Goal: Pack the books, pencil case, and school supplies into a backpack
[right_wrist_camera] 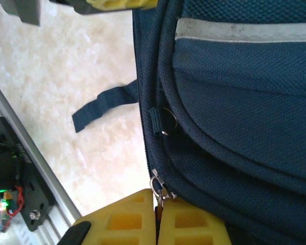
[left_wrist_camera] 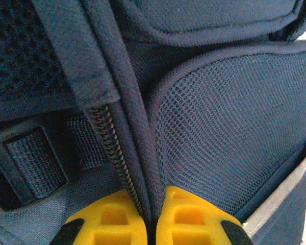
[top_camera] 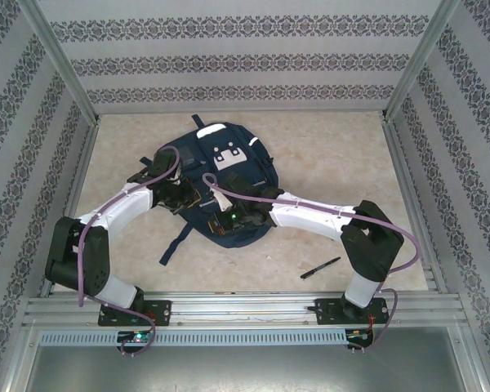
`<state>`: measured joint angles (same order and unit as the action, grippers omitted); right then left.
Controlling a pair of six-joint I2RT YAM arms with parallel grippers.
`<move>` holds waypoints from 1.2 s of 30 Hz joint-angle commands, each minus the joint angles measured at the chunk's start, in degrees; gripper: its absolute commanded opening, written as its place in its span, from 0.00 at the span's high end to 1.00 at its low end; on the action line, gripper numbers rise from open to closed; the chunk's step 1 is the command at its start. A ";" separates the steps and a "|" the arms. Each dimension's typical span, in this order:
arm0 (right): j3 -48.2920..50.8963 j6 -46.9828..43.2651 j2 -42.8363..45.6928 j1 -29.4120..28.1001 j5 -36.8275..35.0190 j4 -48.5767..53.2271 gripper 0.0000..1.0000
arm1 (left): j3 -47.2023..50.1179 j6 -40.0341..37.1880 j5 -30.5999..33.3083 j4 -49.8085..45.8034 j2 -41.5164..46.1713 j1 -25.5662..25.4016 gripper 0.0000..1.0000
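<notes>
Scene: backpack (top_camera: 253, 173) lies mid-table (top_camera: 351, 163), white patch (top_camera: 227, 155) up, one strap (top_camera: 175, 245) trailing toward the near left. The left gripper (left_wrist_camera: 150, 220) is closed, pinching the backpack's fabric ridge beside the zipper teeth (left_wrist_camera: 112, 153). The right gripper (right_wrist_camera: 158, 220) is closed on the metal zipper pull (right_wrist_camera: 159, 194) at the bag's near edge. The pen (top_camera: 321, 268) lies near right, well apart from the backpack.
</notes>
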<state>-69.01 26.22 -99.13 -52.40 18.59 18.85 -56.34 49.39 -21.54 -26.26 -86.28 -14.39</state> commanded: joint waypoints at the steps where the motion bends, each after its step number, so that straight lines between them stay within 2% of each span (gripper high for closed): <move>1: 1.37 -6.24 4.46 -0.04 -6.69 7.94 1.00 | -4.18 -8.45 3.35 -5.40 -0.41 2.97 1.00; 3: 3.20 -9.47 5.96 1.03 -10.05 12.62 1.00 | -5.53 -11.74 -0.49 -7.22 -1.63 5.70 1.00; 5: 5.34 -12.10 7.24 3.22 -13.02 16.34 1.00 | -7.38 -17.29 -7.31 -9.37 -4.35 8.82 1.00; 6: 6.29 -12.24 7.81 4.72 -13.22 17.33 1.00 | -8.79 -19.79 -9.26 -11.94 -5.70 9.93 1.00; 8: 8.51 -11.24 9.20 9.61 -8.67 17.65 1.00 | -12.11 -26.30 -13.51 -17.97 -9.18 12.07 1.00; 11: 11.08 -11.48 12.13 13.57 -4.26 15.91 1.00 | -18.46 -36.50 -13.69 -28.14 -14.51 14.15 1.00; 14: 10.76 -13.75 13.39 13.18 -1.79 14.97 1.00 | -26.41 -42.61 -10.99 -33.29 -20.20 14.72 0.98; 15: 10.34 -13.34 13.19 12.72 -1.14 14.38 1.00 | -28.42 -42.83 -11.96 -33.46 -21.69 14.98 0.95; 17: 8.63 -11.67 11.91 10.30 0.20 12.43 1.00 | -31.45 -40.35 -18.07 -31.60 -24.28 15.70 0.80; 18: 7.13 -10.82 10.66 8.40 0.70 11.34 1.00 | -31.51 -38.26 -19.07 -29.56 -24.20 15.65 0.71; 21: 1.70 -8.24 6.13 2.61 1.52 8.39 1.00 | -27.40 -32.51 -18.73 -23.09 -20.35 15.79 0.55; 23: -1.37 -5.81 3.43 0.18 1.52 5.92 1.00 | -24.70 -30.43 -15.77 -23.70 -16.55 15.98 0.52; 27: -4.84 -1.60 -0.28 -1.21 3.97 -1.19 1.00 | -17.17 -31.46 -7.40 -29.42 -8.01 16.14 0.48; 32: -9.77 -2.75 -4.48 -1.47 6.36 0.06 1.00 | -5.43 -27.80 -5.70 -29.43 1.08 15.91 0.47; 36: -10.35 -3.06 -5.70 -1.56 8.18 0.08 1.00 | -1.27 -25.30 1.35 -28.64 6.15 15.86 0.43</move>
<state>-76.16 23.42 -104.05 -54.13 24.75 25.02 -59.96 20.29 -23.68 -50.76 -82.65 1.96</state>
